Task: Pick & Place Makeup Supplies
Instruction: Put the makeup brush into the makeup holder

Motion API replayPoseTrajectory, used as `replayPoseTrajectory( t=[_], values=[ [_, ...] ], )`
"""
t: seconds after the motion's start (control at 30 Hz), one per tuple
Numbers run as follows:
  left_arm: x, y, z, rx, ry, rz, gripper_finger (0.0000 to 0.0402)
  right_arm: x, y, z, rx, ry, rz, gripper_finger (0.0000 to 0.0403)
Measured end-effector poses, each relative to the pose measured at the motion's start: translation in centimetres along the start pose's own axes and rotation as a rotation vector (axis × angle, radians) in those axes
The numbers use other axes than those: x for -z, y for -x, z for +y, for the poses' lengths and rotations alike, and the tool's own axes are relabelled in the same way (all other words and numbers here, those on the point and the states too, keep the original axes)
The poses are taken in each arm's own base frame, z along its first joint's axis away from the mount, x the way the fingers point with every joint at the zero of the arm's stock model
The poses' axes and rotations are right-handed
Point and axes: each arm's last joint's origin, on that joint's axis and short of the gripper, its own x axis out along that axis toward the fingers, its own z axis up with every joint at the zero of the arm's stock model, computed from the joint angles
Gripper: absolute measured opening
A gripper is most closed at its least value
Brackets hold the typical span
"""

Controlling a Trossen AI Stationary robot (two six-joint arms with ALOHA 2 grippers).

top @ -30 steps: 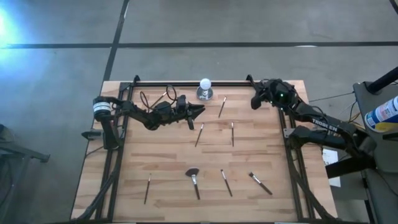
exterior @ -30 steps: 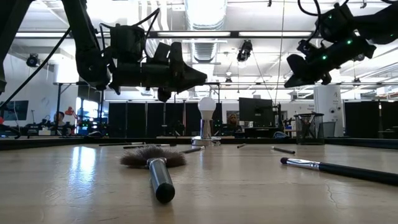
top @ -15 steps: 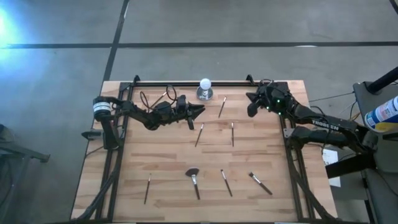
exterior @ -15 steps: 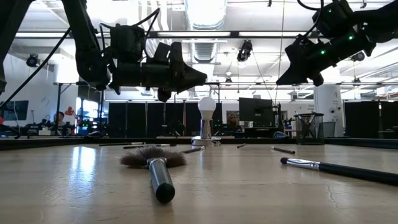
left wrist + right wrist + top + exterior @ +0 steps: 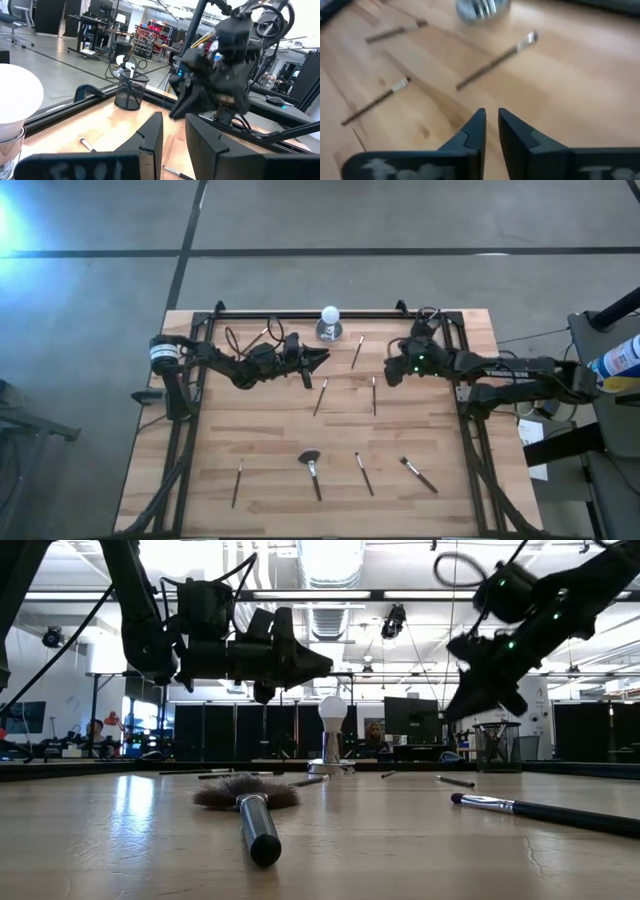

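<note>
Several slim makeup brushes lie flat on the wooden table: one [image 5: 357,352] near the far edge, two [image 5: 320,396] [image 5: 374,394] in the middle, and a fanned brush [image 5: 311,470] with others [image 5: 418,474] toward the near edge. My left gripper [image 5: 322,358] hovers partly open above the table, left of the far brush. My right gripper [image 5: 390,375] is slightly open, empty and tipped downward, above bare wood just right of the middle brush. The right wrist view shows brushes [image 5: 497,60] [image 5: 375,100] ahead of its fingers.
A white ball on a silver base [image 5: 329,322] stands at the far edge. A black mesh cup [image 5: 131,92] stands near the far right corner. A black rail [image 5: 300,315] runs along the far edge. Bare wood lies between the two rows of brushes.
My right gripper has moved from the far right corner toward the table's left and near side, dropping lower and tipping its fingers downward toward the middle brushes. The brushes have not moved.
</note>
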Motion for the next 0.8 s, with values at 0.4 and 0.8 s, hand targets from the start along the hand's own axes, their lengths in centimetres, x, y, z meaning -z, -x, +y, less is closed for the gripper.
replayPoseTrajectory(
  t=[0.4,0.8],
  values=[
    [0.0,0.0,0.0,0.000,0.000,0.000,0.0075,0.8,-5.3,1.8,0.103,-0.139,0.259,0.0118],
    [0.0,0.0,0.0,0.000,0.000,0.000,0.0075,0.3,-8.1,4.7,0.253,-0.112,0.441,0.0115]
  ],
)
